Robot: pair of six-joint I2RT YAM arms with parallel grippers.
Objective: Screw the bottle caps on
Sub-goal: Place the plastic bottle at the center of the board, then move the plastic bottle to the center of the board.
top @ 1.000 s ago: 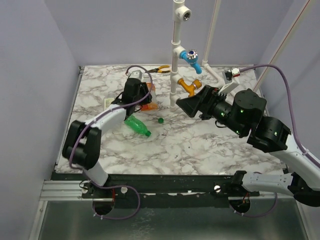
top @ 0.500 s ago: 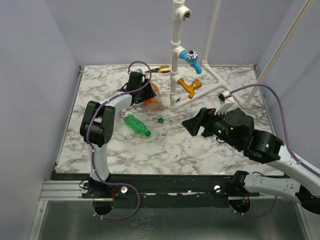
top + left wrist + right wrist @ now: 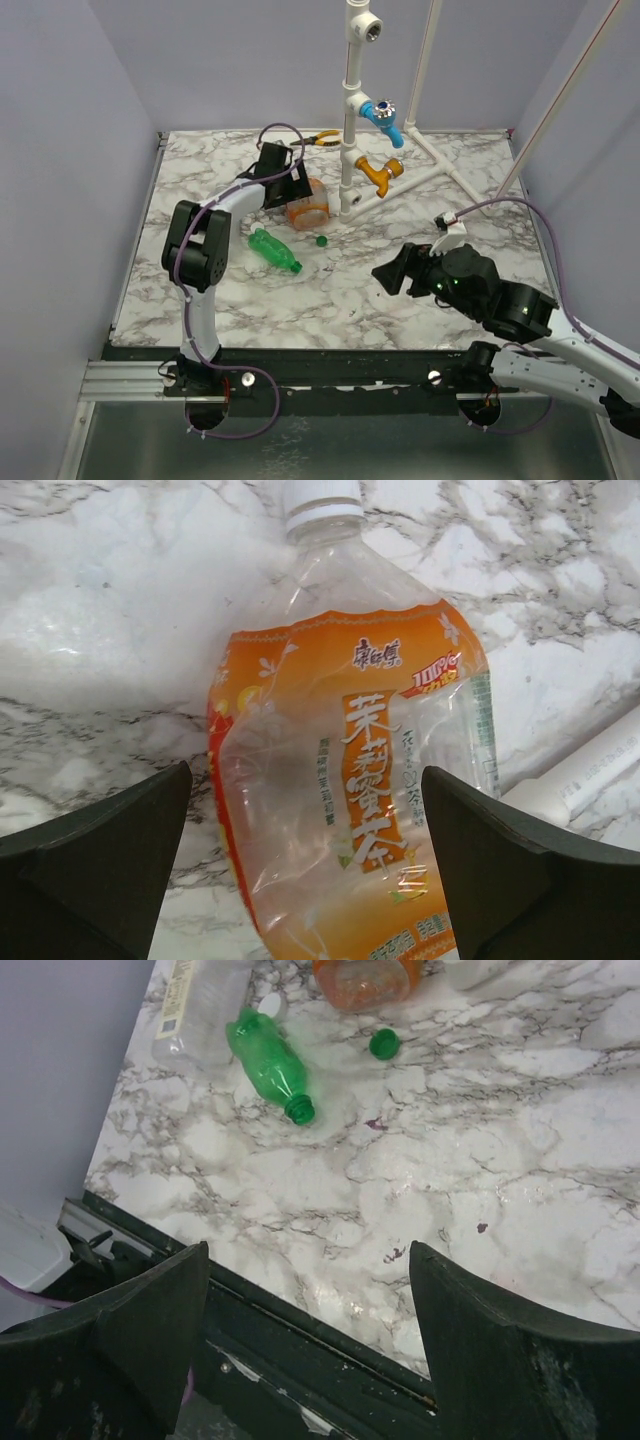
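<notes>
The wide orange bottle (image 3: 340,780) lies on the marble with a white cap (image 3: 320,500) on its neck. My left gripper (image 3: 305,773) hovers over it, open, its fingers (image 3: 100,850) apart from both sides of the bottle. From above, this gripper (image 3: 285,185) is just left of the orange bottle (image 3: 308,203). The slim green bottle (image 3: 268,1060) lies uncapped, and the dark green cap (image 3: 383,1044) rests loose to its right. A clear bottle with a pale label (image 3: 195,1010) lies beyond it. My right gripper (image 3: 308,1250) is open and empty over the table's near edge.
A white pipe frame (image 3: 350,120) with a blue tap (image 3: 383,115) and an orange tap (image 3: 380,175) rises just right of the orange bottle. Pliers (image 3: 322,138) lie at the back. A small white round piece (image 3: 268,1004) sits by the green bottle's base.
My left gripper has opened and let go of the orange bottle, which now lies by the pipe. My right arm has pulled back and down toward the near edge.
</notes>
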